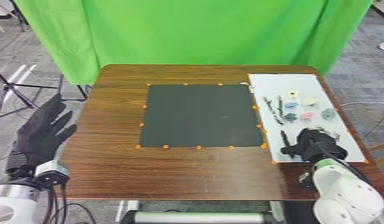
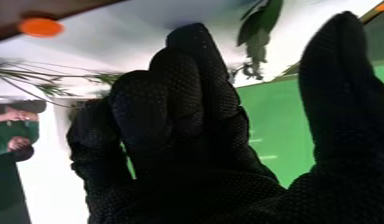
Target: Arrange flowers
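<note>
Reading the room as a clock, with the green curtain (image 1: 206,37) at twelve, I see a dark tripod (image 1: 12,90) standing on the grey carpet (image 1: 100,205) around ten. At nine, just beside the table's edge, the left hand (image 1: 33,140) is open, its fingers extended and empty.

The tabletop (image 1: 108,170) is brown, grained wood, and in its middle lies a dark rectangular mat (image 1: 202,117) with orange markers (image 1: 199,147) round its border. Toward three o'clock sits a white board (image 1: 286,82), longer than it is wide, with its own orange dots.

Slim dark stems (image 1: 269,107) lie along the board's nine o'clock side, left of the loose flower heads: a pale yellow one (image 1: 293,93) at eleven in their cluster, a white one (image 1: 309,101) near twelve, a blue one (image 1: 291,105) at nine, a pink one (image 1: 307,116) at six and a blue-green one (image 1: 328,114) at four.

The right hand (image 1: 315,142) is over the board toward its six o'clock end. Its fingers are curled and mostly closed, the thumb held apart. From the wrist I make out a leafy stem (image 2: 259,27) and a feathery green sprig (image 2: 48,82) beyond the glove.
</note>
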Controlling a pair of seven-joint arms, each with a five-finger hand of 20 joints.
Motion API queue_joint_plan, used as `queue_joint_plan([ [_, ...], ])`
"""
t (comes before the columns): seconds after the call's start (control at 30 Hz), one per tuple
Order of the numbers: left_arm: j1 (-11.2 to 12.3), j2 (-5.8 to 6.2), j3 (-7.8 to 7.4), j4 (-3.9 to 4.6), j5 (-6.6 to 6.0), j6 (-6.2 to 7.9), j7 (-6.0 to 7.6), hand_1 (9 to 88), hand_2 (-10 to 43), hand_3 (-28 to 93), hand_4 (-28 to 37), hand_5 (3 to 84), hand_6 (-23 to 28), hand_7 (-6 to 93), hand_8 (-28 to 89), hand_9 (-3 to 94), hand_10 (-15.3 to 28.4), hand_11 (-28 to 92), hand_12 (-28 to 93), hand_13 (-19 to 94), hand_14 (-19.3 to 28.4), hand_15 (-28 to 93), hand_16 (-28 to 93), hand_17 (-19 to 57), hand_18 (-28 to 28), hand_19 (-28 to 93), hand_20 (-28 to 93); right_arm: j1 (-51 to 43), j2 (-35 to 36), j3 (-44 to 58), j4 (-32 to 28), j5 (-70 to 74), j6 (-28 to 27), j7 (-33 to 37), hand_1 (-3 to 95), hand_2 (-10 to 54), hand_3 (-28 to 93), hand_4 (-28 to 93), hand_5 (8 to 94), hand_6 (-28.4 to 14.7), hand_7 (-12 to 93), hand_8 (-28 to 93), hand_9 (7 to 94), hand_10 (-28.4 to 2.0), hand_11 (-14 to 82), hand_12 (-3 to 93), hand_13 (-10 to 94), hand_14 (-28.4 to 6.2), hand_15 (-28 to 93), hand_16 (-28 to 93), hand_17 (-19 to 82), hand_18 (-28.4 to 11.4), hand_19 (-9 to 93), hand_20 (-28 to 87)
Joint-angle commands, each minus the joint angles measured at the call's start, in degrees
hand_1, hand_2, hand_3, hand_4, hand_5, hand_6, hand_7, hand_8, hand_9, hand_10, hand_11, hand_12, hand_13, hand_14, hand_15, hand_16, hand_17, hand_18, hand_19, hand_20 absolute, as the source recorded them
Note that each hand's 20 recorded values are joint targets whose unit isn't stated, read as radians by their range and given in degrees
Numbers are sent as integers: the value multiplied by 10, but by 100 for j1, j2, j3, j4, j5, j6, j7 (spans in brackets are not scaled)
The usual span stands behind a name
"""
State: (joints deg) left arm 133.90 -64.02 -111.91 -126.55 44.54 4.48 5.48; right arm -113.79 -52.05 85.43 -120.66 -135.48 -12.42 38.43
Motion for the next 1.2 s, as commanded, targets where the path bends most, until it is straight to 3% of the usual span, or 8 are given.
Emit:
queue_joint_plan([
  [0.03, 48, -21, -13, -28, -5, 22, -26, 242, -30, 684, -283, 192, 11, 181, -97, 145, 82, 99, 209, 109, 110, 132, 81, -121, 173, 346, 91, -135, -92, -525, 431, 117, -424, 111, 311, -95, 693, -283, 643, 9, 541, -191, 670, -107, 613, 407, 616, -115, 812, 321, 288, -209, 898, 528],
  [0.17, 51, -26, -13, -31, -6, 29, -25, 242, -31, 683, -283, 192, 11, 180, -97, 145, 82, 99, 209, 109, 110, 132, 82, -122, 174, 347, 92, -60, -120, -734, 513, 6, -612, 202, 344, -95, 700, -283, 685, 12, 550, -188, 701, -106, 627, 426, 652, -112, 830, 343, 316, -213, 927, 539],
  [0.3, 43, -34, -20, -25, -1, 7, -49, 242, -31, 684, -283, 192, 11, 181, -97, 144, 82, 99, 209, 109, 109, 132, 82, -123, 174, 347, 92, -70, -151, -858, 539, -54, -788, 265, 411, -95, 649, -283, 693, 11, 537, 75, 723, -106, 629, 441, 676, -107, 832, 367, 344, -209, 932, 558],
  [0.5, 42, -42, -21, -29, -11, 12, -65, 243, -30, 683, -283, 192, 10, 181, -97, 144, 82, 99, 209, 109, 110, 133, 82, -123, 174, 347, 91, -143, -236, -960, 540, -83, -760, 202, 473, -95, 704, -282, 707, 19, 551, 110, 753, -103, 628, 460, 692, -102, 835, 384, 364, -209, 932, 577],
  [0.73, 44, 15, -79, -37, -7, 33, -38, 243, -30, 684, -283, 193, 10, 180, -97, 145, 81, 95, 209, 109, 110, 132, 82, -123, 175, 348, 91, -92, -189, -772, 402, 287, 10, 136, 457, -95, 812, -281, 707, 10, 565, 156, 771, -102, 627, 502, 706, -102, 841, 400, 376, -212, 932, 601],
  [0.83, 114, 87, -170, -65, 17, 59, -18, 243, -29, 683, -283, 193, 10, 180, -97, 145, 81, 97, 211, 109, 110, 132, 82, -123, 175, 348, 91, 97, -127, -647, 273, 691, 375, 175, 450, -95, 830, -275, 708, 5, 573, 166, 776, -103, 632, 510, 712, -102, 849, 401, 383, -214, 932, 617],
  [0.97, 256, 187, -362, -128, 315, 116, -187, 242, -29, 684, -283, 193, 10, 179, -96, 144, 81, 97, 211, 109, 109, 132, 83, -123, 175, 347, 91, 485, -7, -556, 101, 1119, 767, 165, 446, -95, 833, -267, 713, 3, 573, 173, 780, -103, 640, 503, 718, -102, 853, 401, 391, -215, 932, 631],
  [1.2, 584, 322, -741, -166, 234, -213, -205, 239, -35, 689, -283, 194, 9, 181, -96, 145, 81, 98, 210, 109, 109, 131, 83, -124, 175, 347, 92, 1406, 73, -844, -28, 1503, 1071, 74, 452, -95, 831, -266, 724, 1, 560, 181, 790, -101, 645, 490, 733, -97, 852, 401, 409, -216, 932, 645],
])
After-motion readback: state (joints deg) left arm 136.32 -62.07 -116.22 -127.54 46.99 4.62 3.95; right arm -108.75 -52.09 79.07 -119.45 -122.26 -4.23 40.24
